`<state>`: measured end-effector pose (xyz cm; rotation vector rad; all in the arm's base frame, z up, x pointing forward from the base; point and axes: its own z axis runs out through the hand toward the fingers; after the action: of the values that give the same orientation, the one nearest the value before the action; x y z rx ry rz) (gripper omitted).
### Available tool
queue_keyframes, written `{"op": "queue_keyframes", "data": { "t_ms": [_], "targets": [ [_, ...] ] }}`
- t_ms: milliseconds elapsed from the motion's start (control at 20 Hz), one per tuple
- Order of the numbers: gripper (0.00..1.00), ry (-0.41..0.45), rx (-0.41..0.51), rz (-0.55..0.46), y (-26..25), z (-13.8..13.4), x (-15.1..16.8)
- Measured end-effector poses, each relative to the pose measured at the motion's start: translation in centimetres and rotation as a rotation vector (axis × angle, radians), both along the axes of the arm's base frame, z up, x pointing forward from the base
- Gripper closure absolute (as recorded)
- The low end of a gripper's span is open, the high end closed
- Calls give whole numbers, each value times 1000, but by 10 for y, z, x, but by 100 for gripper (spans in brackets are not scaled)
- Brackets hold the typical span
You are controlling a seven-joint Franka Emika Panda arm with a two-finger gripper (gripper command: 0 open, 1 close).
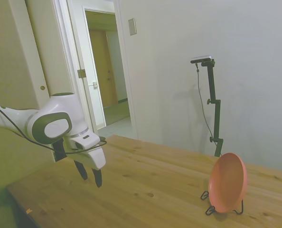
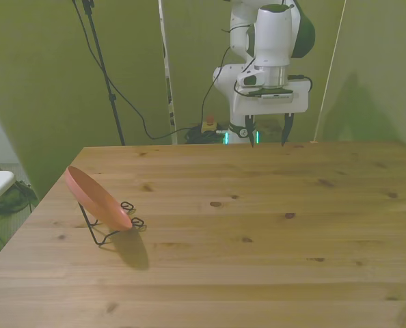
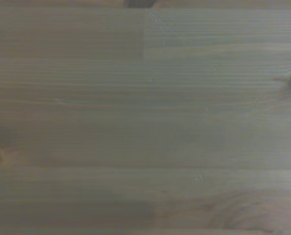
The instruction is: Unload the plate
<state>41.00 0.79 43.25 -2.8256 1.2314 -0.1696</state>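
A salmon-pink round plate leans tilted in a thin black wire stand, at the side view's right and the front view's left. My gripper hangs open above the table's far edge, well away from the plate, with nothing between its fingers. The wrist view holds only blurred wooden table boards.
The wooden table stretches wide between the gripper and the plate. A doorway opens behind the arm in the side view. Cables hang behind the table in the front view.
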Motion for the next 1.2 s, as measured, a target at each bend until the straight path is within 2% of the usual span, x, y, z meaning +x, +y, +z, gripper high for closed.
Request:
{"op": "queue_keyframes", "data": {
  "t_ms": [200, 550, 700, 850, 950, 1200],
  "targets": [
    [0, -16, 2, -41, -23, 9, -2],
    [0, -128, -69, -212, -157, 86, -27],
    [0, -169, -83, -279, -212, 103, -10],
    [0, -161, -96, -319, -257, 104, 23],
    [0, -164, -89, -305, -263, 114, 47],
    [0, -163, -120, -263, -281, 132, 60]
  ]
}}
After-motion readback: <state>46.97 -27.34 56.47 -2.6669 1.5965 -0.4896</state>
